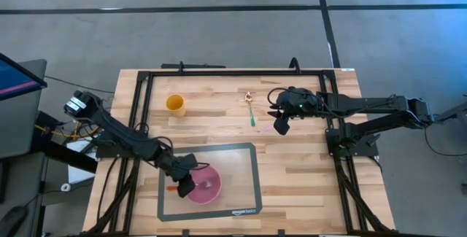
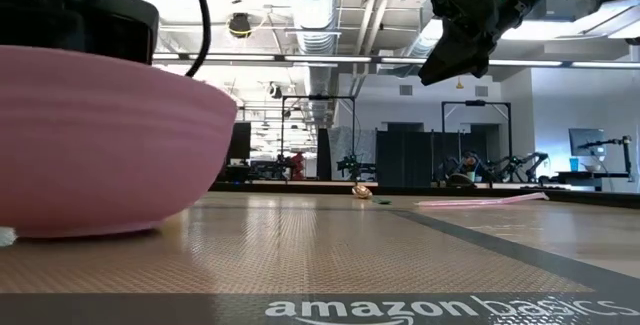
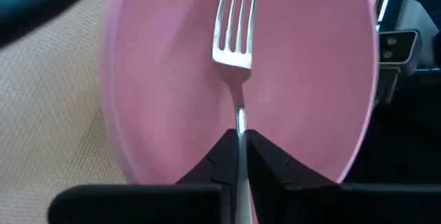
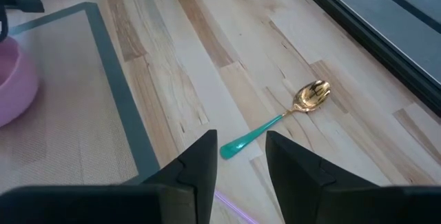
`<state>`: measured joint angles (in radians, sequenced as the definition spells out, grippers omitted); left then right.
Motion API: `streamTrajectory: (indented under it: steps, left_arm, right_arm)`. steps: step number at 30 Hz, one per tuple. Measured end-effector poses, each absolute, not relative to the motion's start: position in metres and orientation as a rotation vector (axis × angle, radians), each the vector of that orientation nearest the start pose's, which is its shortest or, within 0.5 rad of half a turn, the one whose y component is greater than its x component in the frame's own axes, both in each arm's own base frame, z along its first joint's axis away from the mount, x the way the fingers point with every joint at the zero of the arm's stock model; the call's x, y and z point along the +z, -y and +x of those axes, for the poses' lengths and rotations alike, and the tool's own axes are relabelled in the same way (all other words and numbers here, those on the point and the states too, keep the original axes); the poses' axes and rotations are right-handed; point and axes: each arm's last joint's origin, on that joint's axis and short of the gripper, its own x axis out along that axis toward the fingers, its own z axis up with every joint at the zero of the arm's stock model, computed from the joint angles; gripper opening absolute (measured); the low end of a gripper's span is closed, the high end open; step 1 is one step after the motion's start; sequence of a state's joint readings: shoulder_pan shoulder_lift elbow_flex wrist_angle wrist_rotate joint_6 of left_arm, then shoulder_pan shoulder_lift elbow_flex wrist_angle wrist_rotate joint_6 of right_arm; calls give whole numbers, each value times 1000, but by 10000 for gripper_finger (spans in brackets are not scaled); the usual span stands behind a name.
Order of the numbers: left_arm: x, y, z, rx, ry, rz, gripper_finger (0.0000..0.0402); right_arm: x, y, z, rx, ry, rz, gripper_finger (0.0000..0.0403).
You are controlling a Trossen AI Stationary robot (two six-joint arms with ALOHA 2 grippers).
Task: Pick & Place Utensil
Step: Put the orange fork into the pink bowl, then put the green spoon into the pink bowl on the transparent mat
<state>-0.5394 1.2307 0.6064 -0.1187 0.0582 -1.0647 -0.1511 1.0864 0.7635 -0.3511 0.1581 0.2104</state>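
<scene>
A silver fork (image 3: 234,38) is in my left gripper (image 3: 240,156), its tines over the inside of the pink bowl (image 1: 207,186), which stands on the grey-edged mat (image 1: 241,182). An orange bit (image 1: 170,188) sticks out behind the gripper. A spoon (image 1: 250,110) with a gold bowl and a teal handle lies flat on the wooden table at the far middle; it also shows in the right wrist view (image 4: 279,119). My right gripper (image 1: 281,124) is open and empty, above the table just right of the spoon. My left gripper pinches the fork's thin neck (image 3: 240,124), just behind the tines, between its two fingertips. The fingers are on either side of the fork. The tines reach out over the bowl's inside (image 3: 289,79); whether they touch it, I cannot tell.
A yellow cup (image 1: 175,104) stands on the wood at the far left. A thin pink stick (image 2: 480,201) lies on the table near my right gripper. A black frame (image 1: 219,71) runs around the table top. Bare wood lies right of the mat.
</scene>
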Motion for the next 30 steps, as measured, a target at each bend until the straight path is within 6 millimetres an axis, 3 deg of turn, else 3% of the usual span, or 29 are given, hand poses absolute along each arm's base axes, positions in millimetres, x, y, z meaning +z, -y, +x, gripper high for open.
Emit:
streamTrajectory:
  steps: [30]
  left_arm:
    - [196, 99, 219, -52, -847, -873, 65]
  right_arm:
    - [257, 38, 221, -367, -638, 198, 118]
